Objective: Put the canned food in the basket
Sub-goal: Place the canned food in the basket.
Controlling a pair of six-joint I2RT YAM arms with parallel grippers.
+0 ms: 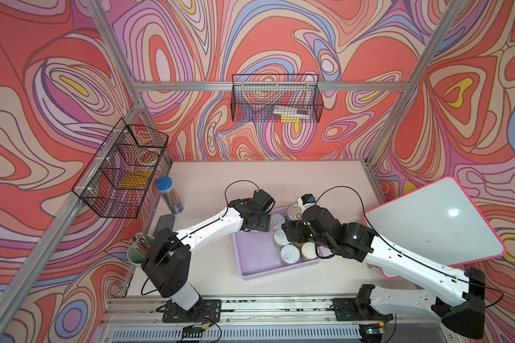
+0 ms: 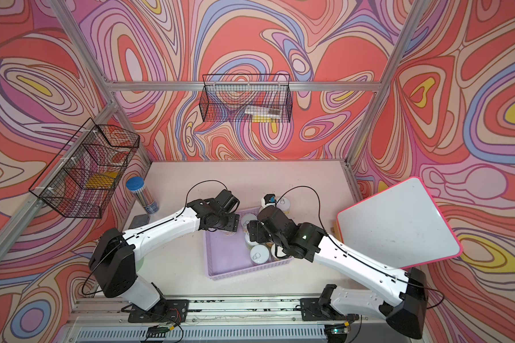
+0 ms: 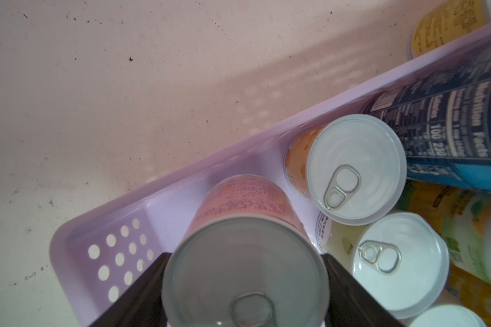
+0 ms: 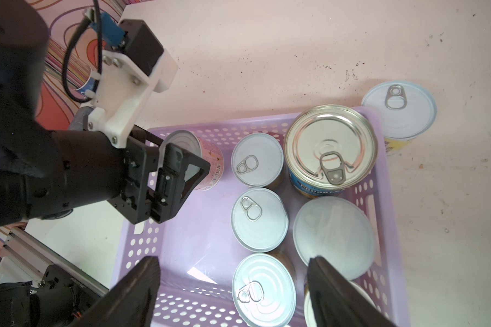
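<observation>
I have left gripper (image 3: pixel 245 294) pinching pink can (image 3: pixel 236 198) in basket (image 4: pixel 267 124) corner | right gripper (image 4: pixel 234 263) spread, empty, over packed tins (image 4: pixel 260 219) | yellow can (image 4: pixel 398 110) outside, beside rim | risk: if I let go high, pink can could topple onto neighbour can (image 4: pixel 257 160)

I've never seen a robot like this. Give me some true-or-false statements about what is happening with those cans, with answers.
1. The left gripper is shut on a pink-labelled can. True.
2. Every can is inside the basket. False: a yellow-labelled can stands on the table just outside it.
3. The right gripper holds a can. False: its jaws are open and empty above the cans.
4. The big blue-labelled can stands upright in the basket. True.
</observation>
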